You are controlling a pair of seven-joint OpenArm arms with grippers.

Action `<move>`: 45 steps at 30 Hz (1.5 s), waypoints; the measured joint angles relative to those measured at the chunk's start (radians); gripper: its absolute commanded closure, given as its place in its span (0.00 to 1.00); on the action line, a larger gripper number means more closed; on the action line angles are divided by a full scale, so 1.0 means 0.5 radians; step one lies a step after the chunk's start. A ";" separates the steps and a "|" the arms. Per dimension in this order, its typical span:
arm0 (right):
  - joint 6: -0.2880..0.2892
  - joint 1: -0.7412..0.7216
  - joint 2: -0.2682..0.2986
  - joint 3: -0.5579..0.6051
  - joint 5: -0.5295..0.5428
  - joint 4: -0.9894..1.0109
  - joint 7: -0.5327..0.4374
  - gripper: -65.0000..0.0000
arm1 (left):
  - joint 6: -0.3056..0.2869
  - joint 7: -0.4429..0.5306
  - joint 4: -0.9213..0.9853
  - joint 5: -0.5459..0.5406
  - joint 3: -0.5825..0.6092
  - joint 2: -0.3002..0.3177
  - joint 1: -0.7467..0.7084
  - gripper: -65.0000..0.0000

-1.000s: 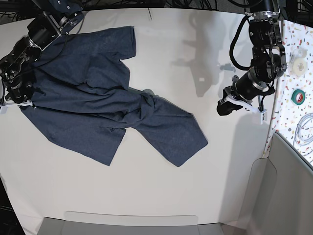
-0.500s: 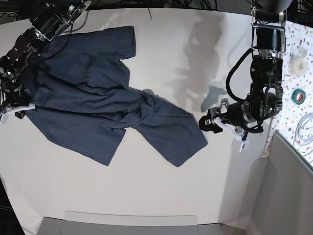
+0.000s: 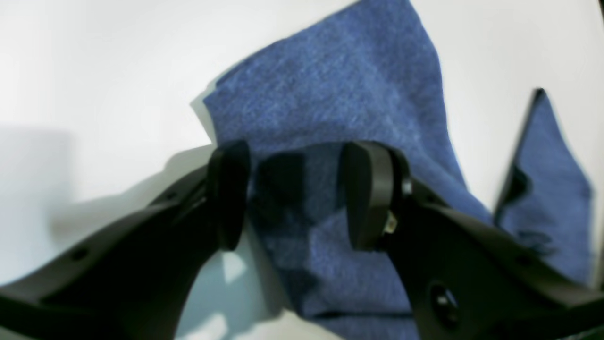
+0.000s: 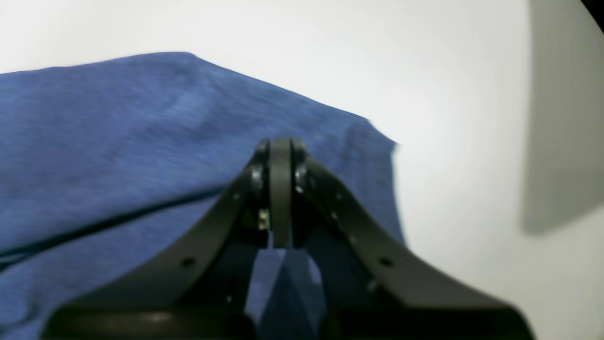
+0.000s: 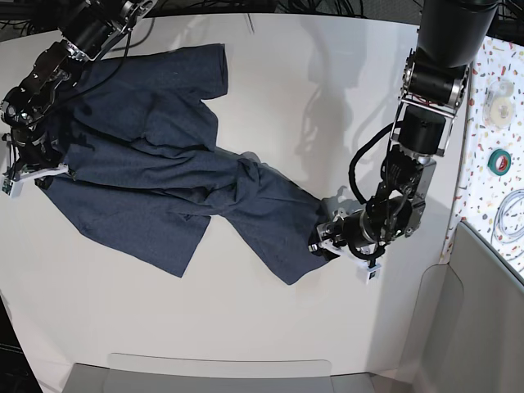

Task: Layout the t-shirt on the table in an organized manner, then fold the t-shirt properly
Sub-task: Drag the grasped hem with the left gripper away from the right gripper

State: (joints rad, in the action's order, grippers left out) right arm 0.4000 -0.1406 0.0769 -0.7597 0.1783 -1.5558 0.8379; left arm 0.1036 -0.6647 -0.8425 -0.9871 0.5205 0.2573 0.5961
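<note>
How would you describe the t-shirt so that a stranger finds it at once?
On the wide white table, look toward the base view's left half. The t-shirt sprawls there, crumpled, between both arms. It is the only dark navy cloth on the plain white surface.

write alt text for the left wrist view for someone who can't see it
The left end effector is seen from just behind, its two black fingers spread open over a corner of the blue heathered t-shirt, which lies on the white table. Nothing is gripped; a second fold of the shirt shows at right.
</note>
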 measured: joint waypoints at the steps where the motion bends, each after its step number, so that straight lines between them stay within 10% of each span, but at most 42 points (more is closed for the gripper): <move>1: -0.002 0.004 0.000 0.000 -0.002 0.000 0.007 1.00 | -0.002 0.056 0.015 0.001 0.043 -0.005 0.000 0.54; 7: 0.000 -0.003 -0.022 0.006 0.007 0.000 0.004 1.00 | -0.020 0.159 -0.027 -0.002 0.076 0.007 -0.113 1.00; 14: -0.001 -0.007 -0.014 0.005 0.005 0.005 0.002 1.00 | -0.015 -0.027 -0.512 -0.039 -0.341 0.093 -0.514 1.00; 27: -0.001 -0.002 0.000 -0.003 -0.002 0.006 0.002 1.00 | 0.034 -0.971 -1.921 0.043 -1.112 0.192 -1.012 1.00; 34: -0.001 -0.001 0.000 -0.003 0.000 0.006 -0.001 1.00 | 0.016 -1.357 -2.166 0.046 -1.123 0.204 -1.038 1.00; 45: -0.002 0.015 0.000 -0.010 -0.001 0.006 -0.001 1.00 | -0.215 -1.456 -2.443 0.017 -0.964 0.708 -1.044 1.00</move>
State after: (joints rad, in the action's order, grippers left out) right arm 0.3992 -0.1329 0.0769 -0.7647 0.1780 -1.5528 0.8375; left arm -0.0040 -1.3930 -2.0640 -0.9787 0.0383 0.6113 0.0738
